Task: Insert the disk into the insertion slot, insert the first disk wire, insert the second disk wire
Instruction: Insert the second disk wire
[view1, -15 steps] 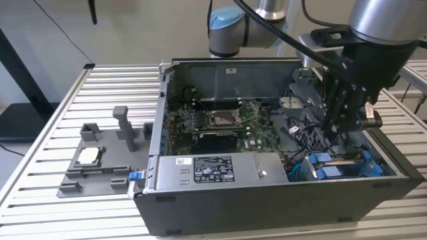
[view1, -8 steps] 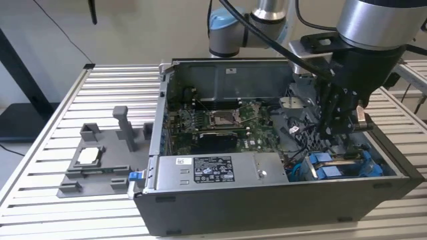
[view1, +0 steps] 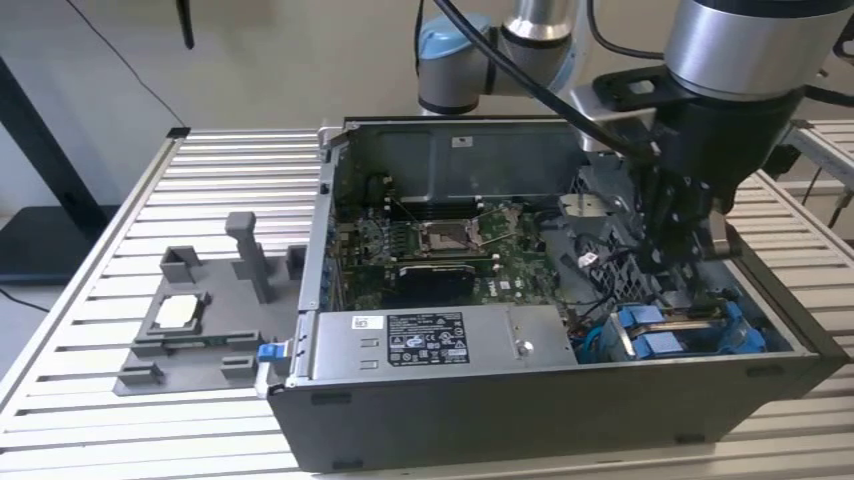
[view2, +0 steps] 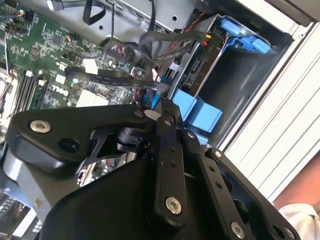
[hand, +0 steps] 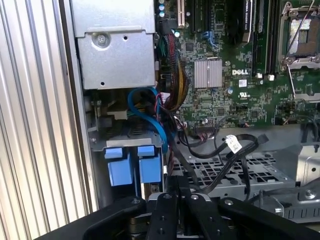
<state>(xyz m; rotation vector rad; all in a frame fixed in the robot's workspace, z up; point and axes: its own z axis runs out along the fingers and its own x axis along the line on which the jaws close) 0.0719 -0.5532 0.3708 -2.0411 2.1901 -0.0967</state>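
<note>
Gripper fingers look nearly closed on a blue-tipped wire connector; we place the disk at two o'clock, just beside it.

Open computer case on slatted table — grey fixture beside it (exterior view's left).

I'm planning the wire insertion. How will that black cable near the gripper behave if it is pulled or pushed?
Probably floppy: the black cable droops in loose loops over the case floor. Likely light, so it may spring back or snag neighbouring wires. The gripper sits close to a cable end by the disk.
</note>
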